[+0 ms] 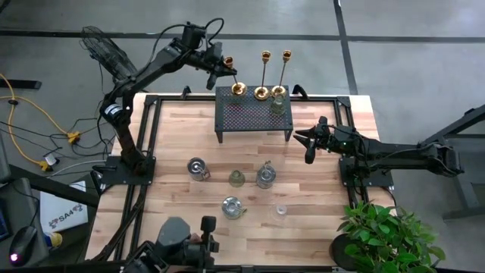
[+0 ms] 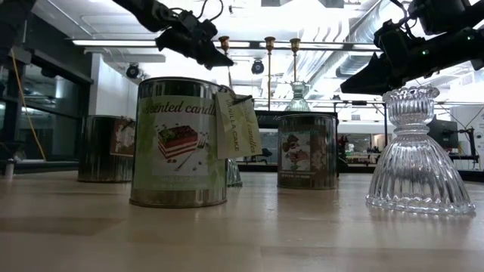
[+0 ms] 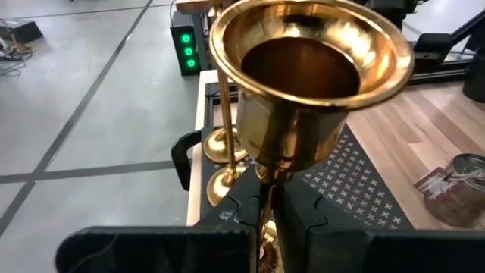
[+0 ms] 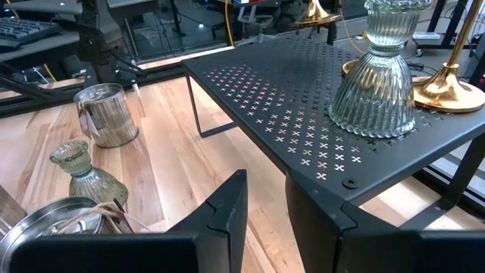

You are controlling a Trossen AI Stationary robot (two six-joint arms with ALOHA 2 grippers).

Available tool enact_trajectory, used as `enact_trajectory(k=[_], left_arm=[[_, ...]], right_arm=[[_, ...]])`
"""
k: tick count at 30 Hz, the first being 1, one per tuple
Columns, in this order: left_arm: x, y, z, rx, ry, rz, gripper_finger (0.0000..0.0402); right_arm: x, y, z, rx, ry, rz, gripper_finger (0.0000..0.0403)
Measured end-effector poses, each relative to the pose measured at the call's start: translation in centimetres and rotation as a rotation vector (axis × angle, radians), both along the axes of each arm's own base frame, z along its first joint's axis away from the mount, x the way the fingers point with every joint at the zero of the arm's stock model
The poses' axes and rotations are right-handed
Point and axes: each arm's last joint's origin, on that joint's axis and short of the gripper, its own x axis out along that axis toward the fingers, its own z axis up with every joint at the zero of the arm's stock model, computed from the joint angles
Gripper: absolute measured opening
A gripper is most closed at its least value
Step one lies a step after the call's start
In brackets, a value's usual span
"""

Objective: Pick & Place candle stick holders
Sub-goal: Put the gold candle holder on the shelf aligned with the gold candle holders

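The left gripper [image 3: 267, 227] was closed on the thin stem of a tall brass candle stick holder [image 3: 307, 76] whose round base [image 1: 238, 89] hung just above the black perforated metal stand [image 1: 246, 117] by the table's far edge; two matching brass holders [image 1: 273, 74] and a ribbed clear glass holder [image 4: 377, 83] shared the stand; the right gripper [image 4: 265, 208] waited with fingers apart near the stand's right end. The step looked like placing; next called for setting the holder down beside its neighbours and opening the gripper.
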Motion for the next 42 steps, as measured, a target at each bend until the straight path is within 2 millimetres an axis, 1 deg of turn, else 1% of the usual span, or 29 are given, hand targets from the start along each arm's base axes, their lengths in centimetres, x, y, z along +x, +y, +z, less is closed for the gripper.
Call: enact_trajectory(k=[10, 16, 18, 21, 24, 32, 35, 37, 42], left_arm=[[0.8, -0.5, 0.1, 0.0, 0.005, 0.031, 0.0009], [2.4, -1.4, -0.4, 0.024, 0.049, 0.085, 0.0009], [3.3, -1.6, -0.6, 0.026, 0.055, 0.116, 0.0009], [3.9, -1.8, -1.1, 0.017, 0.081, 0.168, 0.0009], [4.5, -2.2, -1.1, 0.035, 0.096, 0.218, 0.0009], [4.6, -2.0, -1.2, -0.075, 0.098, 0.312, 0.0009], [4.7, -2.1, -1.1, -0.078, 0.096, 0.357, 0.0009], [4.7, -2.0, -1.1, -0.077, 0.095, 0.364, 0.0009], [4.8, -2.1, -1.2, -0.154, 0.086, 0.394, 0.0009]], right_arm=[[0.0, 0.0, 0.0, 0.0, 0.0, 0.0, 0.0084], [0.0, 0.0, 0.0, 0.0, 0.0, 0.0, 0.0084], [0.0, 0.0, 0.0, 0.0, 0.0, 0.0, 0.0084], [0.0, 0.0, 0.0, 0.0, 0.0, 0.0, 0.0084], [0.0, 0.0, 0.0, 0.0, 0.0, 0.0, 0.0084], [0.0, 0.0, 0.0, 0.0, 0.0, 0.0, 0.0084], [0.0, 0.0, 0.0, 0.0, 0.0, 0.0, 0.0084], [0.0, 0.0, 0.0, 0.0, 0.0, 0.0, 0.0084], [0.0, 0.0, 0.0, 0.0, 0.0, 0.0, 0.0084]])
